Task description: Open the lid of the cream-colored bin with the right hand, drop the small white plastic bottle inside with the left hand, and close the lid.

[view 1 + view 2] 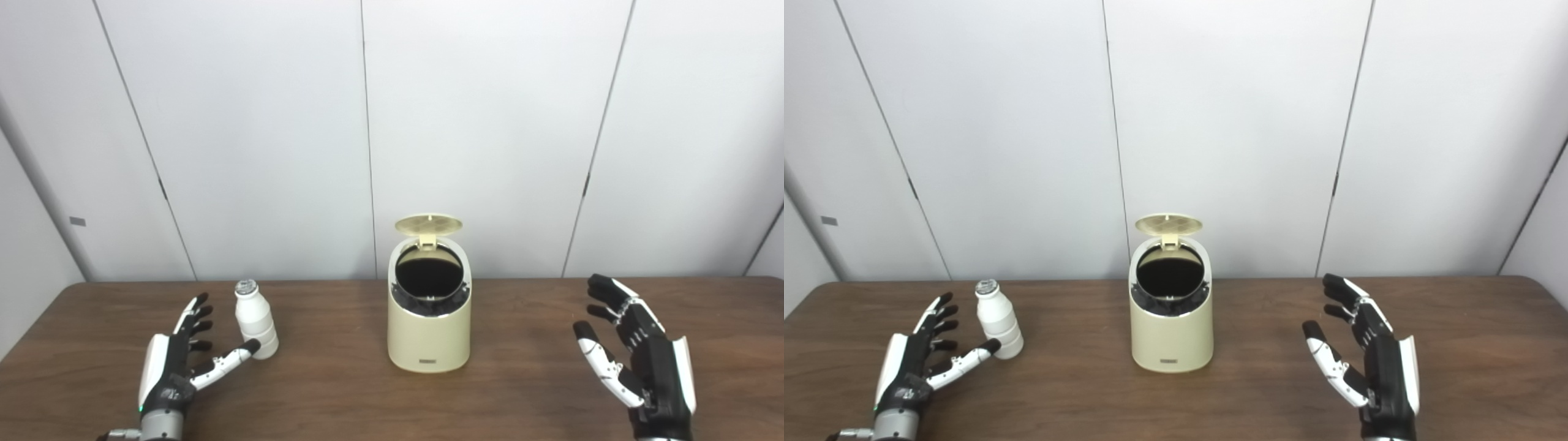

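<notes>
Left eye view: cream-colored bin [429, 331] is standing upright near the middle of the brown wooden counter [343, 398], toward the far edge. Its lid [428, 225] is standing raised on the rear hinge, tilted back, with the ribbed underside facing forward and down. The round mouth is lying fully exposed; the interior is showing dark, and its contents cannot be made out. A small dark label is showing low on the front wall of the bin.

Small white plastic bottle [255, 320] is standing upright on the counter, well to the left of the bin, with its silvery cap on top. It is sitting outside the bin, not yet dropped in.

Left hand [177, 364] is resting low over the counter just left of the bottle, palm facing inward, fingers spread apart and extended. The thumb tip is lying at the base of the bottle, touching or nearly touching it; which of the two cannot be told. The fingers are not wrapping the bottle, so the hand is holding nothing.

Right hand [637, 352] is hovering over the counter well to the right of the bin, clear of both bin and lid. Its fingers are held close together, slightly curled, thumb pointing toward the bin; it is grasping nothing.

Right eye view is showing the same layout from slightly to one side. White wall panels [1213, 122] are standing behind the counter.
</notes>
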